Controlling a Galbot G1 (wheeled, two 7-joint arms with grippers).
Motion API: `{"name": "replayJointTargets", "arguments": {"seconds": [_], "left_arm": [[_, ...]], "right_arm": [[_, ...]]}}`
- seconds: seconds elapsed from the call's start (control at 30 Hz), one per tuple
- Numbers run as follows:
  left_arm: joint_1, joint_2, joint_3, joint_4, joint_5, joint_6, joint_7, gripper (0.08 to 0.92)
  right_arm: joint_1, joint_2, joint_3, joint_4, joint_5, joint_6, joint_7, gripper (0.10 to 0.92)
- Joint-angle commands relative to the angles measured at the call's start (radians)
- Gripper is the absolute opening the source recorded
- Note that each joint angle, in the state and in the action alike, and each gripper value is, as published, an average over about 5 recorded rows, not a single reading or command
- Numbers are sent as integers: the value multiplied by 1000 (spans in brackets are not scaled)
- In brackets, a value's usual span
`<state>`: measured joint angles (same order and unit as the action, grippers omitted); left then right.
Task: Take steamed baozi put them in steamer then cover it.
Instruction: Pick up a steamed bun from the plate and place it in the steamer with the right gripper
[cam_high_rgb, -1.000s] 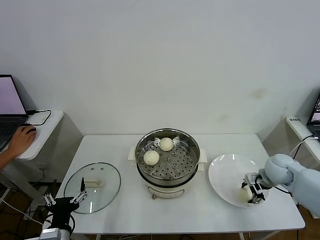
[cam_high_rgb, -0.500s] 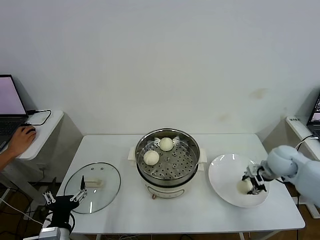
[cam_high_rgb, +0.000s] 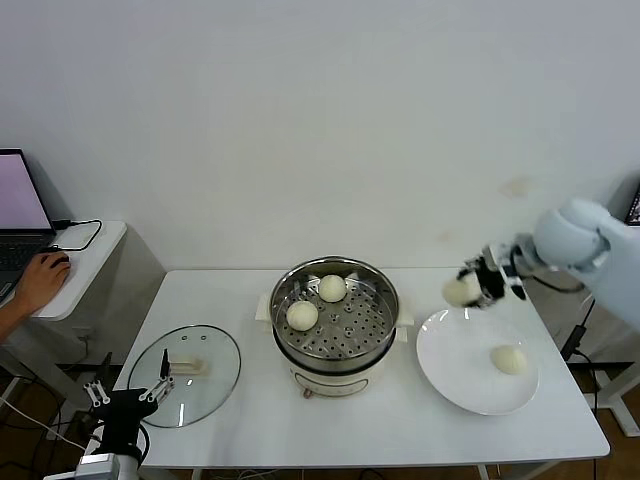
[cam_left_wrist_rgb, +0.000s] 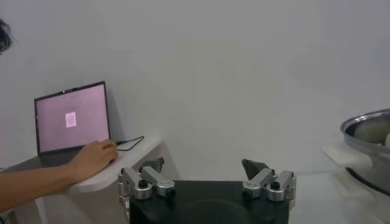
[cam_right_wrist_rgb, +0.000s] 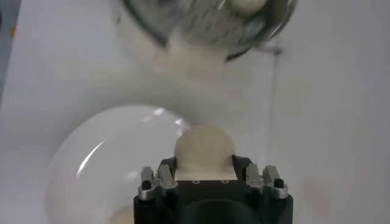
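Head view: we have the right gripper (cam_high_rgb: 476, 285) clamped on one baozi (cam_high_rgb: 461, 291), raised above the far-left rim of the white plate (cam_high_rgb: 450, 370), btwn plate and steamer (cam_high_rgb: 335, 318). Two buns (cam_high_rgb: 303, 315) sit on the perforated tray; a fourth bun (cam_high_rgb: 509, 360) lies on the plate. Left gripper (cam_high_rgb: 128, 396) is parked high by the cover (cam_high_rgb: 186, 374), fingers spread wide, holding nothing. For a good transfer we judge: carry w/ enough height to clear the pot rim, aim for the bare near-right tray area, lower before releasing so the bun doesn't roll into the others
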<state>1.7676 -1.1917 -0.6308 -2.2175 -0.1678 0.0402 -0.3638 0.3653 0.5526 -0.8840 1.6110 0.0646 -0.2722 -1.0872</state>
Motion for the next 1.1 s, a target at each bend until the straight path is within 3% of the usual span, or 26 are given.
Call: {"name": "replayJointTargets", "arguments": {"seconds": [0.03,0.33,0.6,1.1], "left_arm": [[4,-12,-9,-6,2,0,-1,823],[13,-24,-36,-25,2,1,-1,823],[15,-41,-45,-37,2,1,-1,823],[20,-56,-50,-33,-4,-5,-5,823]], "right_arm": [[239,255,-212,46,135,43,61,593],[177,380,-312,17,50,247,86,592],[137,469,-366,-79,-148,436,78,587],[118,510,-409,-61,-178,500,26,594]]}}
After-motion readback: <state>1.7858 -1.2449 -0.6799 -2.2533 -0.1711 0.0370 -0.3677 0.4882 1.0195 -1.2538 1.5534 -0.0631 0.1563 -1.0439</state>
